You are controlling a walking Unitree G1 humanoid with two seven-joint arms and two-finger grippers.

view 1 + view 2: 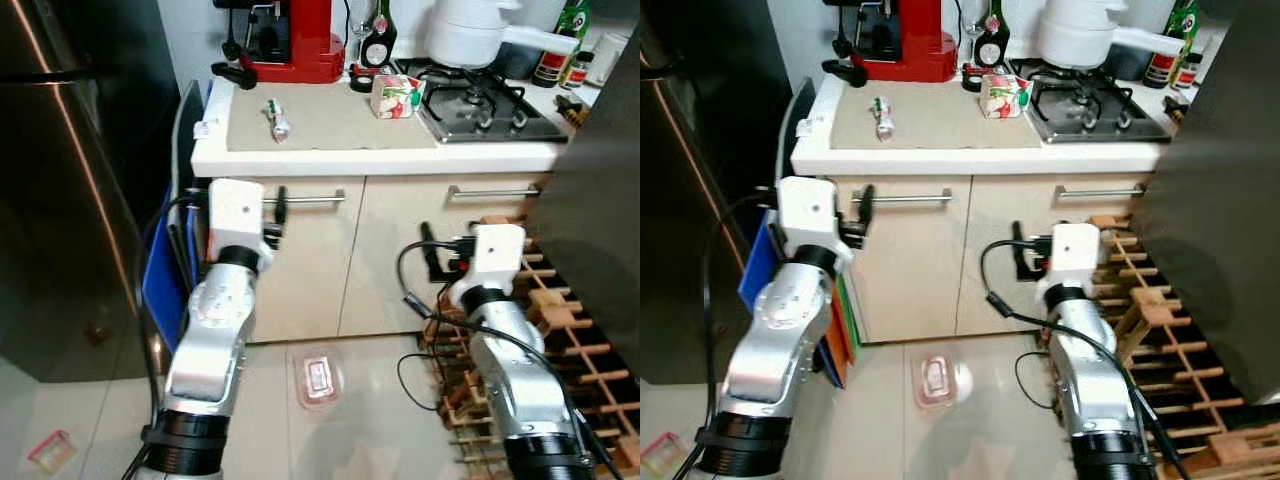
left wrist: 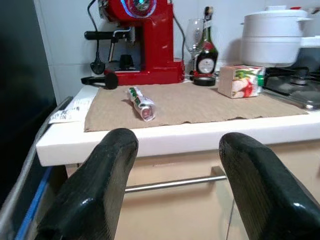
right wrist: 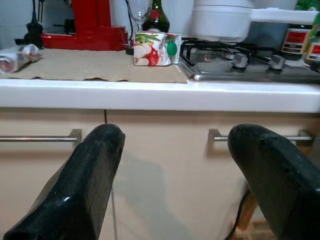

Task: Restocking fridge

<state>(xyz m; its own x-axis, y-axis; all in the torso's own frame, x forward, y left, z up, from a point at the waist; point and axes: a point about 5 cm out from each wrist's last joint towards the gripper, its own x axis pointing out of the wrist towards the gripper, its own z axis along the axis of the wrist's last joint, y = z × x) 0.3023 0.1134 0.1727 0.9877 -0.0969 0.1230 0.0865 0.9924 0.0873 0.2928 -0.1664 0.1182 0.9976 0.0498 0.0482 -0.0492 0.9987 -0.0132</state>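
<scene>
A: Facing the counter (image 1: 380, 158) now, both arms raised in front of the cabinet doors below it. Left gripper (image 2: 175, 200) spread wide with nothing between its fingers, pointed at the counter's front edge.

B: Right gripper (image 3: 175, 185) is the same, fingers parted and empty, level with the drawer handles under the counter.

A: On the counter sits a brown mat (image 1: 325, 125). A small tube (image 1: 277, 119) lies on its side on the mat, toward the end by the red coffee machine (image 1: 290, 35).

B: And the carton (image 1: 396, 96) lies on the mat's other end, just beside the hob (image 1: 480, 112), with a white pot (image 1: 470, 32) on the burners behind it.

A: Dark bottle (image 1: 379, 38) and a wine glass between the coffee machine and the pot, against the wall.

B: Down on the floor in front of the counter, a clear plastic tub (image 1: 318, 378) lies between the two arms. Fridge (image 1: 60, 180) stands past the counter's coffee-machine end, wine rack (image 1: 560, 330) at the hob end.
</scene>
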